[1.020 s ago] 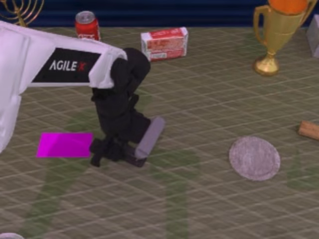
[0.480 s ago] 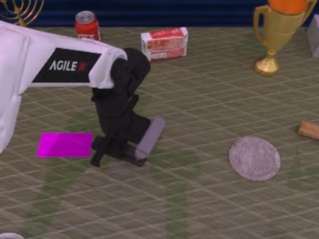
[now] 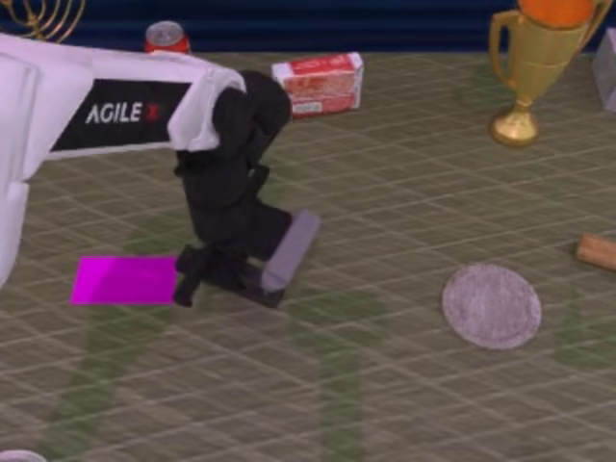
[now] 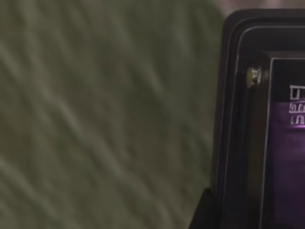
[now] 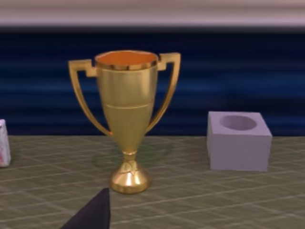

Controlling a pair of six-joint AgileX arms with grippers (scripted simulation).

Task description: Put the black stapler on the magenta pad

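The black stapler, with a grey top arm, hangs tilted just right of the magenta pad. My left gripper is shut on the stapler's left end and holds it a little above the table. Its black fingers reach down beside the pad's right edge. In the left wrist view the stapler fills the right side as a black frame, with the olive table behind it. My right arm is out of the top view. A dark part of my right gripper shows low in the right wrist view, facing the trophy.
A red soda can and a red-and-white box stand at the back. A gold trophy is at the back right, with a lavender block beside it. A round grey disc and a wooden piece lie on the right.
My left arm has risen and shifted slightly left, carrying the stapler up and toward the back. Its forearm now covers most of the soda can.
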